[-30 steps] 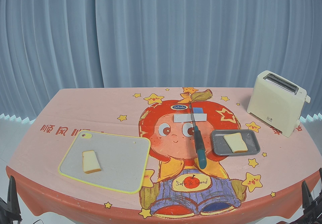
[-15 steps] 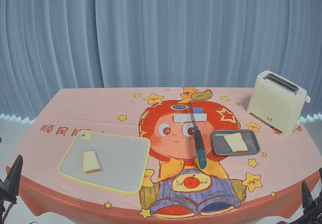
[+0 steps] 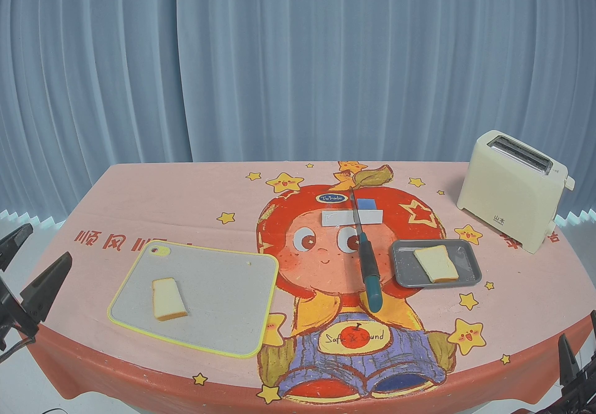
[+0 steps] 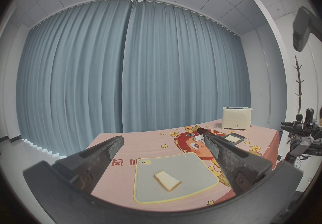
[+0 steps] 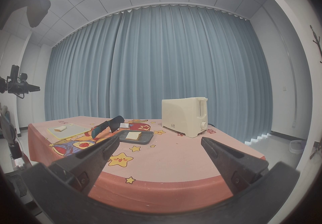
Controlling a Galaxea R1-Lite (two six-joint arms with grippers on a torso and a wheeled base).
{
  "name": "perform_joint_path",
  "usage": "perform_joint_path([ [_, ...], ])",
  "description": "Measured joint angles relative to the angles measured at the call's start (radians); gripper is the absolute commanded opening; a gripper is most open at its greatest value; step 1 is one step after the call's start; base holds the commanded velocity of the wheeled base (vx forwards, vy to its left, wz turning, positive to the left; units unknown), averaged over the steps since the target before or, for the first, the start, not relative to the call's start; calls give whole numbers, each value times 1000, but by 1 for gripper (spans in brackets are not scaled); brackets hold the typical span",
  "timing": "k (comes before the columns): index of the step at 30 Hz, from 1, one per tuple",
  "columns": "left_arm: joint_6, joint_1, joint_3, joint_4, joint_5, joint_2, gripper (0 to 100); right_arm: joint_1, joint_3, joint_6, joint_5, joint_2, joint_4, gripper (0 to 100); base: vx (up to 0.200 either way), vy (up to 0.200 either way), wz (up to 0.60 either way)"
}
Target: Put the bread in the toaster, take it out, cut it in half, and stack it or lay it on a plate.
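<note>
One bread piece lies flat on the grey, yellow-rimmed cutting board at the front left. Another bread piece rests in the small grey tray right of centre. The teal-handled knife lies on the cloth between board and tray. The cream toaster stands at the far right, slots empty. My left gripper hovers open off the table's left edge, level with the board; its wrist view has the bread piece ahead of the open gripper. My right gripper is open, below the front right corner.
The rectangular table carries a pink cartoon cloth, and a white and blue label lies under the knife blade. Blue curtains hang close behind. Bare cloth stretches across the back left and between tray and toaster.
My left gripper has risen from below the table's front left corner and now stands higher beside the left edge. The bread, knife, tray and right gripper have stayed put.
</note>
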Motion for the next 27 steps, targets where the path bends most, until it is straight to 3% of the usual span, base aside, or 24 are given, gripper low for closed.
perform_joint_path([
  [17, 0, 0, -126, 51, 19, 299, 100, 0, 0, 0, 0, 0, 0, 100, 0, 0, 0],
  [21, 1, 1, -147, 90, 67, 376, 100, 0, 0, 0, 0, 0, 0, 100, 0, 0, 0],
  [27, 4, 1, -190, 260, 127, 450, 100, 0, 0, 0, 0, 0, 0, 100, 0, 0, 0],
])
